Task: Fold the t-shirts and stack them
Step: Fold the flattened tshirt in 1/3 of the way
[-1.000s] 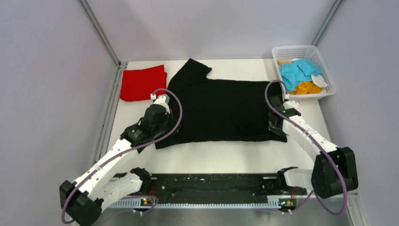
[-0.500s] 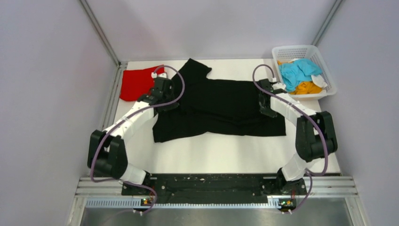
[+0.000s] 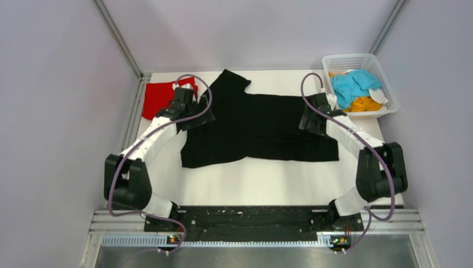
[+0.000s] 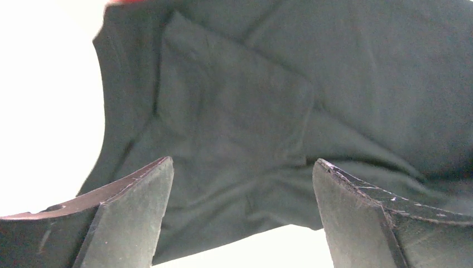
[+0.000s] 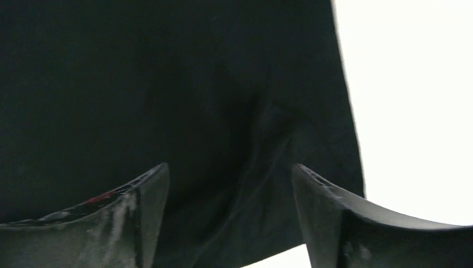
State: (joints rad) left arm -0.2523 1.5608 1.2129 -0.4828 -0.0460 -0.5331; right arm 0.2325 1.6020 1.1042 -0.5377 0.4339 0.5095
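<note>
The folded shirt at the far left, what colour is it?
Bright red. The shirt shows best in the top view.

You have nothing to read here: the black t-shirt [image 3: 262, 125] shows plain cloth, and no lettering, label or number is legible elsewhere.

Black t-shirt [image 3: 262, 131] noted plain, unpatterned. Red t-shirt [image 3: 158, 99] noted bright, plain. Light blue t-shirt [image 3: 352, 85] and orange t-shirt [image 3: 363, 104] noted plain. Basket [image 3: 341, 60] noted white, mesh-patterned. Surface [image 3: 256, 178] noted white. Arms [image 3: 146, 146] noted white and black. Left tool [image 4: 242, 161] and right tool [image 5: 230, 165] noted black.
</note>
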